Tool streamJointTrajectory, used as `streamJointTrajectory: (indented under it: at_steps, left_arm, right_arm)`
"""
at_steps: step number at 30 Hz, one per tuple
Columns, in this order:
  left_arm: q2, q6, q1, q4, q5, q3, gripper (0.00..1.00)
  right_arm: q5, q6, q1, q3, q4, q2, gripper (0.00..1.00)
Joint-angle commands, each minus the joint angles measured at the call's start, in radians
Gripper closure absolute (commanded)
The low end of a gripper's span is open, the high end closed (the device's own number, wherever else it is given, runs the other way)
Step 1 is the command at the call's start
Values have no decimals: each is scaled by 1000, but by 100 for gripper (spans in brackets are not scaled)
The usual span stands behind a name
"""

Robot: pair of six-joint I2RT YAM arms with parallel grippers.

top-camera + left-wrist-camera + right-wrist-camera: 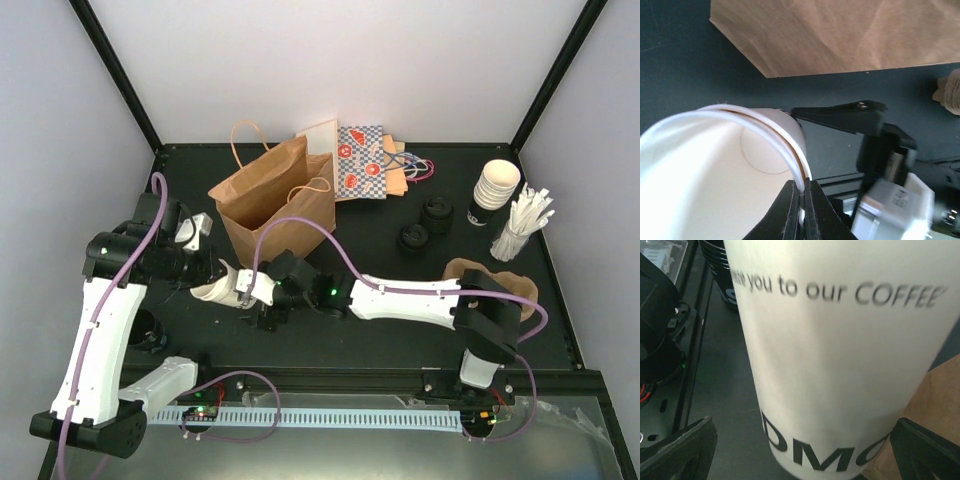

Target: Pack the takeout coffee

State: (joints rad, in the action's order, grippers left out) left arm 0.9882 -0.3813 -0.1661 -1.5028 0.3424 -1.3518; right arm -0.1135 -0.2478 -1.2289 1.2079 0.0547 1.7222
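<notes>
Coffee cup: the white paper cup (218, 290) is tilted on its side between the 2 grippers, just in front of the brown paper bag (268, 205), at the left part of the table (400, 340). Whether it touches the table I cannot tell.
Cup mouth: it is open with no lid on it, and the pale inside (700, 165) shows in the left wrist view.
Cup wall: it carries dark print (840, 365), readable as "you to our COFFEE".
Left gripper: the left gripper (801, 195) is closed tight, with the thin rim of the coffee cup pinched between its 2 fingers. From above it (205, 272) sits at the left end of the cup.
Right gripper: the right gripper (802, 450) stands wide open with the cup between its fingers (680, 450). There is a clear gap on one side, so it has no hold. From above it (255, 295) is at the right end of the cup.
Brown paper bag: it stands upright with its mouth open, and its side (840, 35) fills the top of the left wrist view.
Patterned bag: the patterned bag (360, 165) lies behind the brown one.
Black lids: 2 loose lids (435, 210) lie well apart from the cup, on the right.
Cup stack: the cup stack (496, 188) is at the far right, near a holder of white sticks (520, 225).
Cardboard carrier: the cardboard carrier (495, 280) is partly under the right arm.
</notes>
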Motion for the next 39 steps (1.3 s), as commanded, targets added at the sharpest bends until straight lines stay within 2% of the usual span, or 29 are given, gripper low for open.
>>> streamJointTrajectory:
  at_steps: [1,8,12,14,23,39]
  left_arm:
    - [-12,1,-8,-39,63,-59,98]
    - [-20,5,-11,-38,89,-52,98]
    - [-17,6,-14,-37,79,-51,98]
    - [-16,5,-14,-39,71,-54,98]
    - [-13,1,-14,-47,24,-87,98]
    - [-15,-4,-14,-46,-31,-74,98]
  right_arm:
    - [29,21,-5,30,-62,38,4]
    - [69,21,-14,63,-78,81,20]
    - [77,23,-18,57,-82,81,38]
    - [81,23,-17,50,-85,79,44]
    - [98,22,-17,-5,-96,71,45]
    - [139,45,-18,-96,-144,50,35]
